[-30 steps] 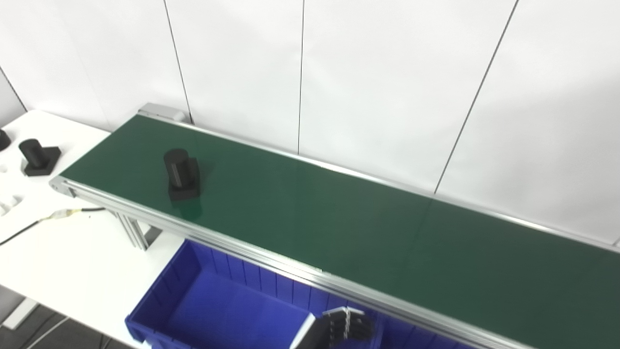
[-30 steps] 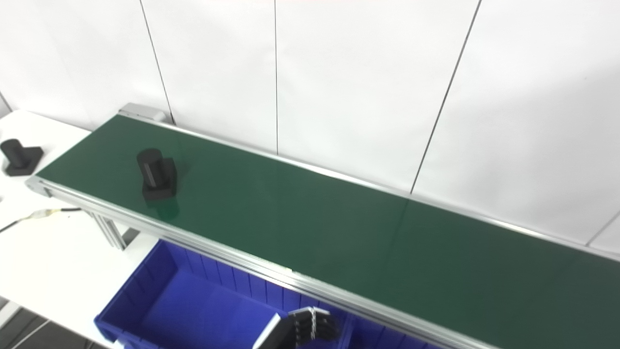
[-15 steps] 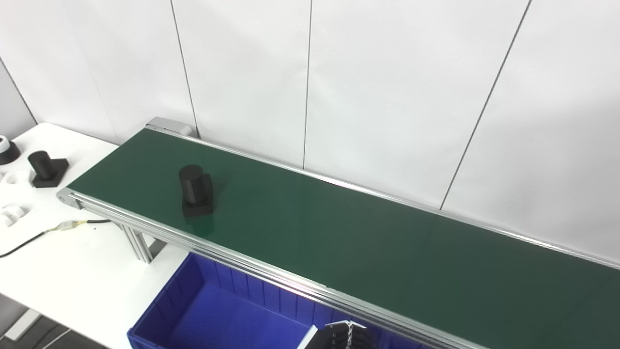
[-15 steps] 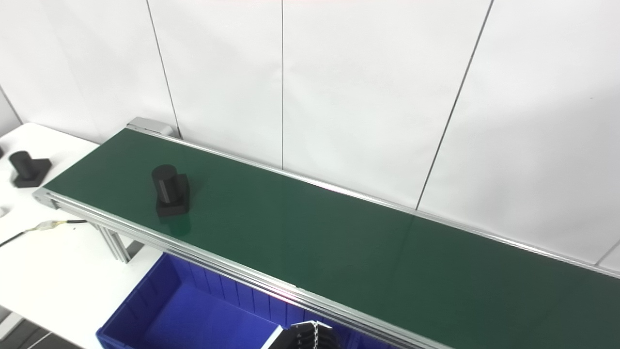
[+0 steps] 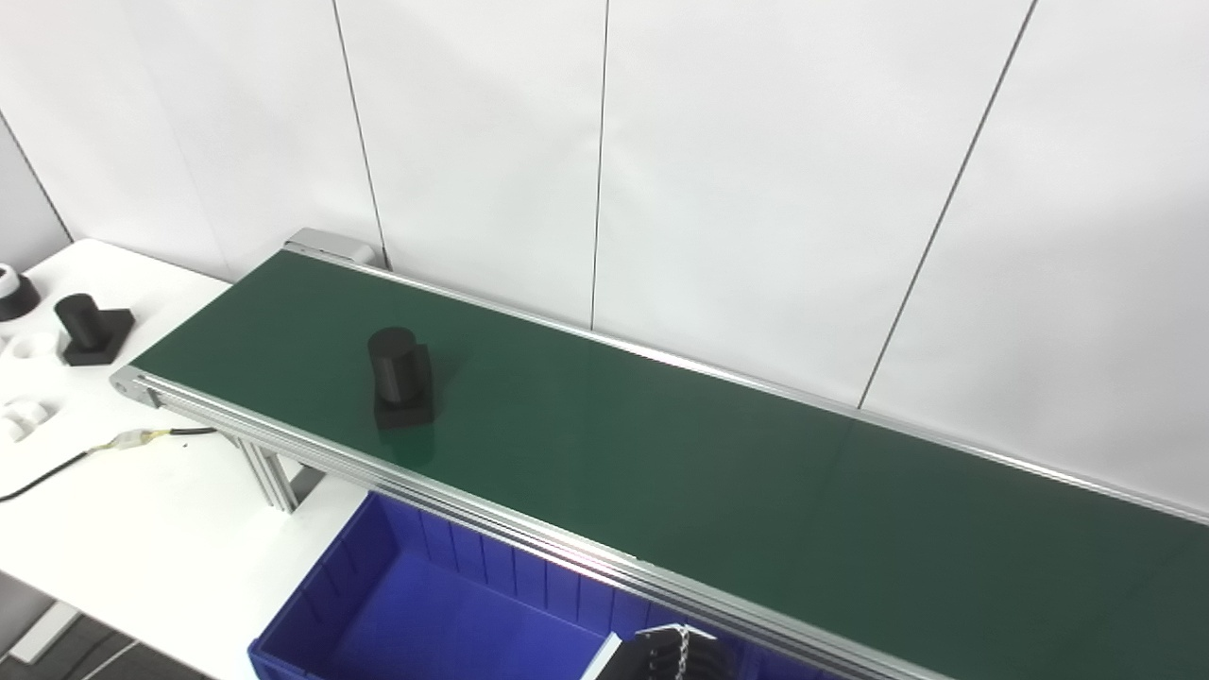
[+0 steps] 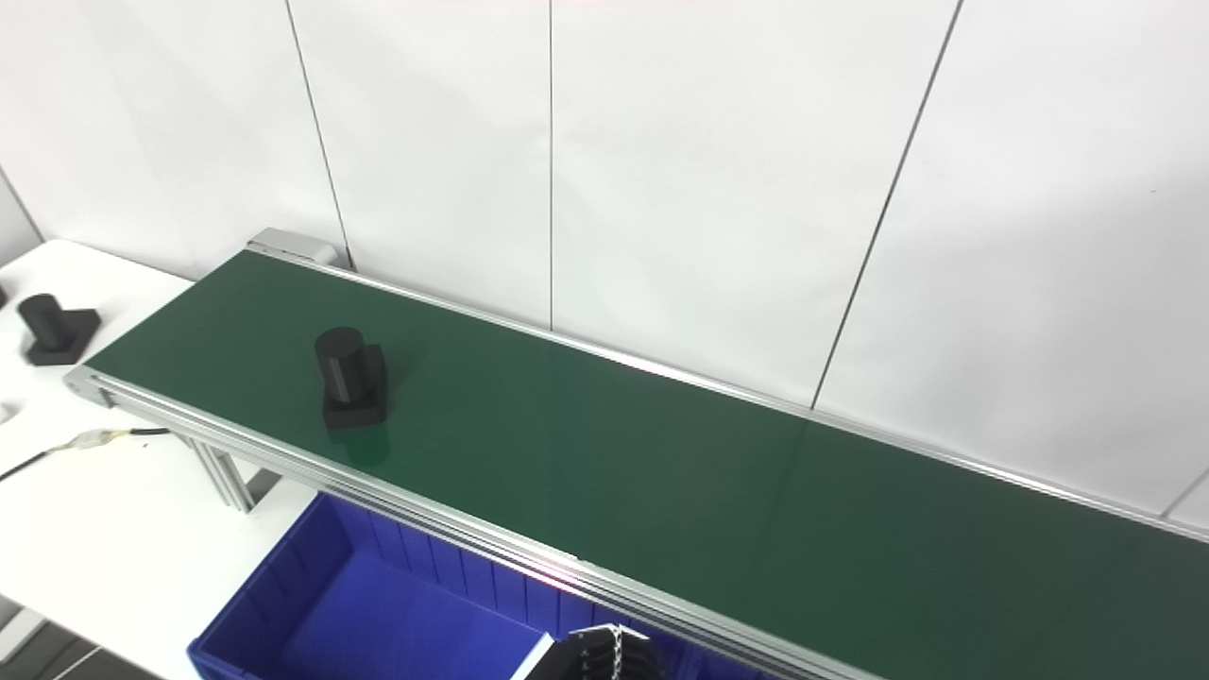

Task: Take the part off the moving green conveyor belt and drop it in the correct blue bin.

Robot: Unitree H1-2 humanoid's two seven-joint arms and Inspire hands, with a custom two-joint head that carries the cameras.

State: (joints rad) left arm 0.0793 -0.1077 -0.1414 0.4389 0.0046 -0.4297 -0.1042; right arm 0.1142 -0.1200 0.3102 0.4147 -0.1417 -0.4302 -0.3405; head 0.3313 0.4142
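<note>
On the conveyor belt: black flanged cylinder part has ridden rightward from belt's left end, nearing reach.
Hand: below belt's rail, possibly the left; grip unclear.

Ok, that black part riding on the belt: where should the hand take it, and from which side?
Grip the upright cylinder of the black part, above its square base, fingers closing around its round sides. It stands upright on the green belt with nothing beside it, so coming from the near edge or from above looks open. The one visible hand sits low by the blue bin.
</note>
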